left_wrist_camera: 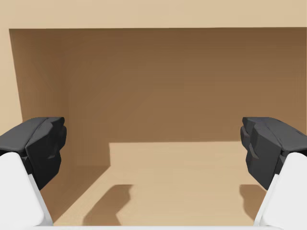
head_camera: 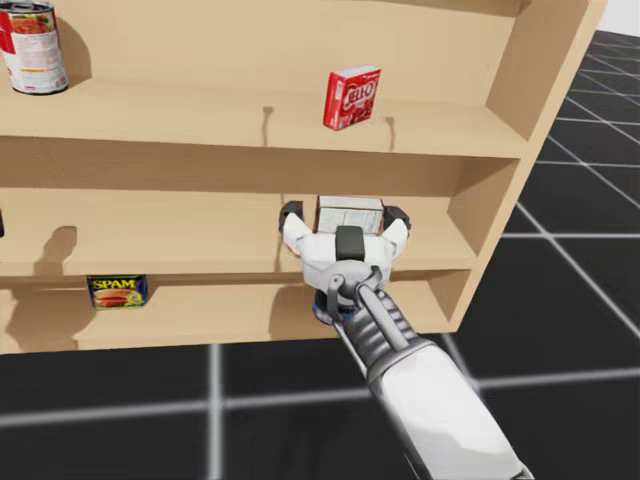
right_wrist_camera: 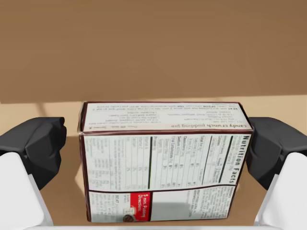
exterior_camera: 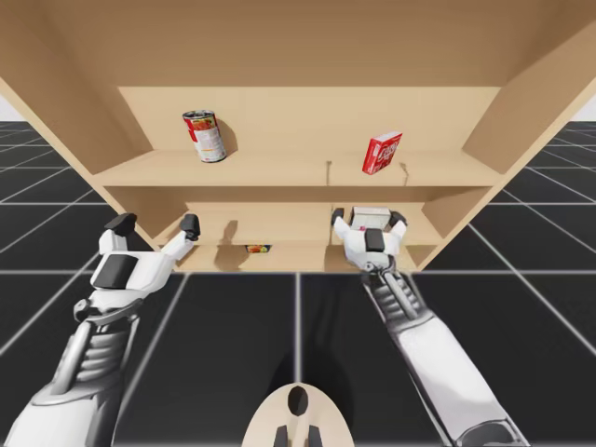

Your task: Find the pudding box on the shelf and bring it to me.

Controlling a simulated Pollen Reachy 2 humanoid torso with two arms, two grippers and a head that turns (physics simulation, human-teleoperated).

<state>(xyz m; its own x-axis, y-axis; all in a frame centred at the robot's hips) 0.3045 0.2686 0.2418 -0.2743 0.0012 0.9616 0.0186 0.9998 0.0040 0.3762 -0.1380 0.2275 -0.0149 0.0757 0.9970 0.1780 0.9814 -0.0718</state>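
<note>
Pudding box (right_wrist_camera: 163, 163), white with dark trim, stands on its long edge on the middle board of the wooden shelf (exterior_camera: 279, 170), towards its right end and below a red box (exterior_camera: 382, 153) that stands on the top board. My right gripper (right_wrist_camera: 153, 146) is released, its black fingers (right_wrist_camera: 36, 143) spread to either side of the pudding box; a gap shows at one side, so it has no grip on it. My left gripper (exterior_camera: 155, 223), also released with fingers wide, faces bare wood at the left end of the same board. A red-and-white round can (exterior_camera: 205, 136) stands top left; a blue rectangular tin (head_camera: 117, 291) sits on the lowest board.
</note>
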